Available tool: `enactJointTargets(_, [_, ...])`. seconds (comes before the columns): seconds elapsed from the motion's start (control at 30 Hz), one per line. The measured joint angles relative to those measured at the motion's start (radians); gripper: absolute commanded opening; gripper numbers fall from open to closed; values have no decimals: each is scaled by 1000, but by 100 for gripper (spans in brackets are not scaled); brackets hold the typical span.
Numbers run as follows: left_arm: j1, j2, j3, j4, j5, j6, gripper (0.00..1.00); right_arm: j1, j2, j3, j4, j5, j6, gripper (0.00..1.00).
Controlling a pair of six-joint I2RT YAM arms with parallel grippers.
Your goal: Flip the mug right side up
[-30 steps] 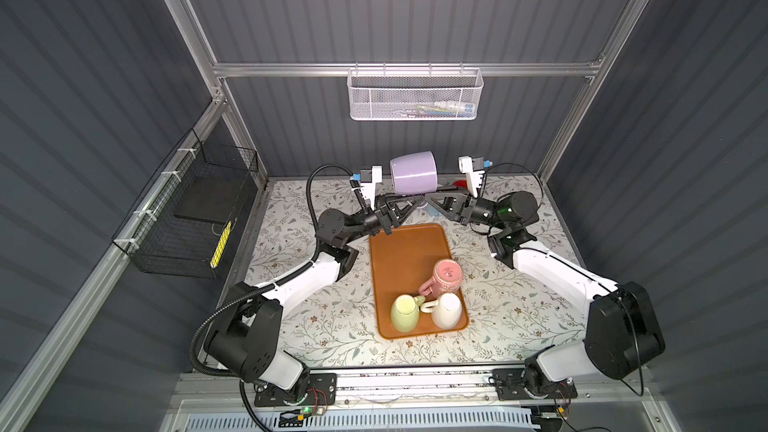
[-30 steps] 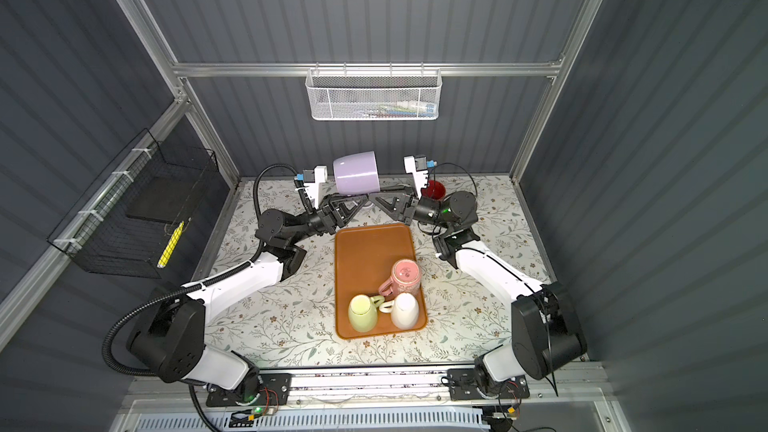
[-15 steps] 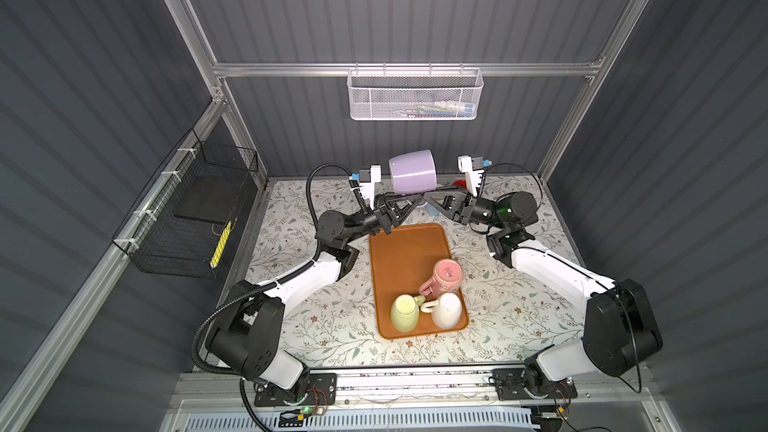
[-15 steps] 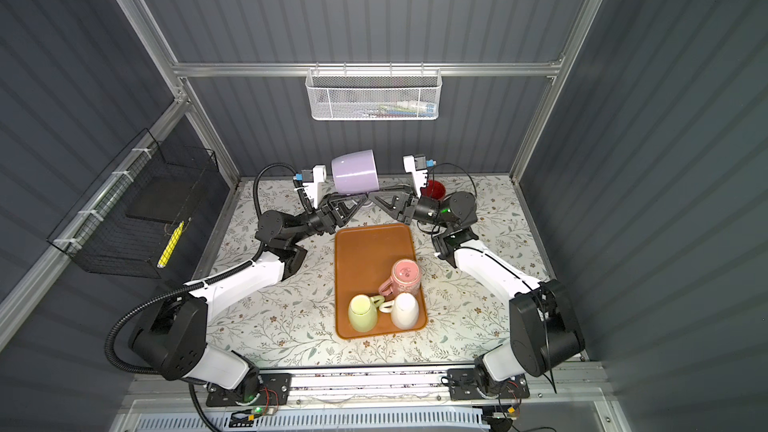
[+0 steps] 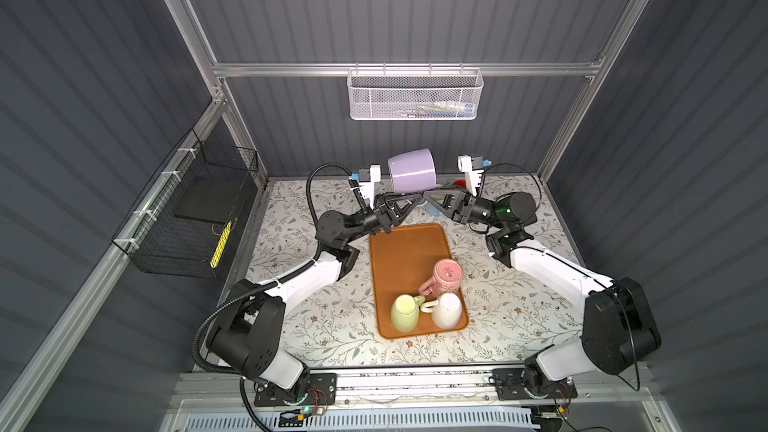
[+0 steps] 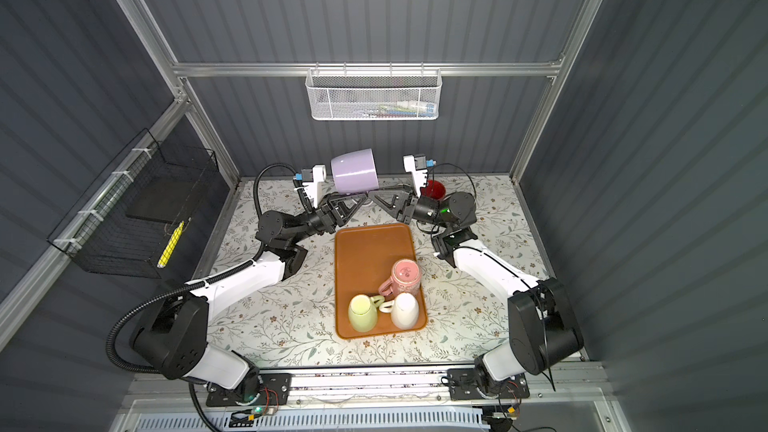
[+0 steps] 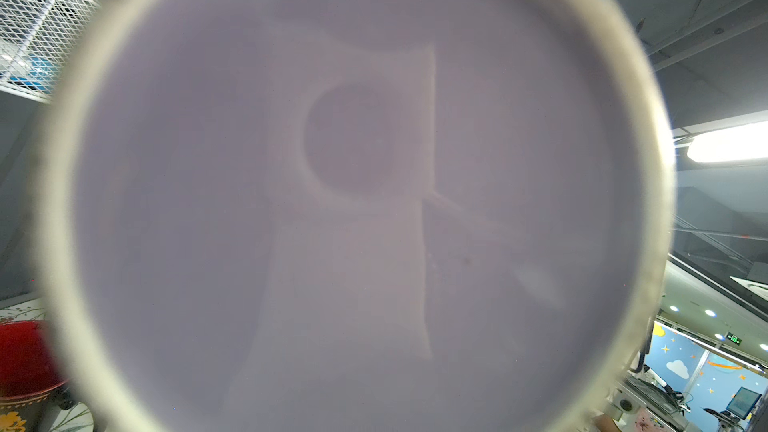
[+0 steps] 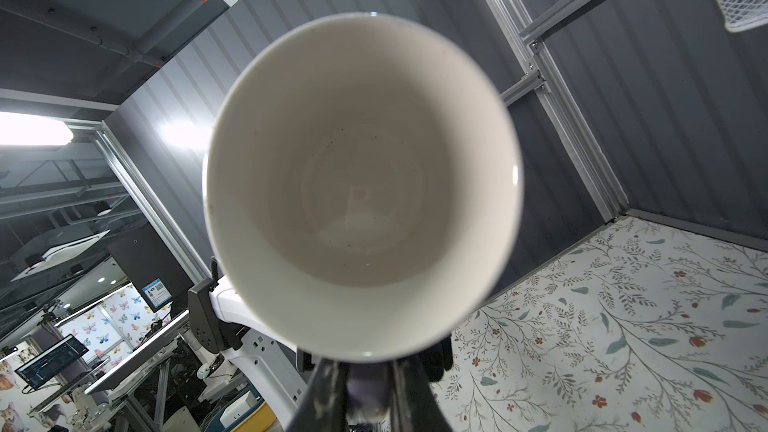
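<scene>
Floral-print counter [image 5: 316, 326], grey ribbed walls [image 5: 374, 6], white mesh basket [image 5: 415, 95] on the back wall, black wire basket [image 5: 187, 218] at the left. Lilac mug [image 5: 412, 170] hangs sideways above the counter's far edge, beyond the orange tray [image 5: 405, 251]. Left end effector [image 5: 409, 201] and right end effector [image 5: 430, 197] both clamp it from below.

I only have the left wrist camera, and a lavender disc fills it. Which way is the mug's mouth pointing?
Observer: Toward the right arm; the right wrist view looks straight into the lavender mug.
Operator: Is the right gripper on it?
Observer: Yes, the right gripper has its fingers closed on the handle.
Operator: Room on the tray?
Observer: The orange tray is bare at its far end; three mugs crowd the near end.
</scene>
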Motion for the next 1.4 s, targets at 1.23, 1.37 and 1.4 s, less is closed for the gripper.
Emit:
enactJointTargets(1.23, [-5, -73, -16, -194, 9, 161, 0, -13, -79, -69, -87, 47, -72, 0])
enactJointTargets(1.37, [-5, -74, -16, -194, 14, 162, 0, -13, -85, -76, -87, 49, -77, 0])
enactJointTargets(1.4, [-5, -74, -16, -193, 16, 162, 0, -13, -85, -78, -87, 49, -78, 0])
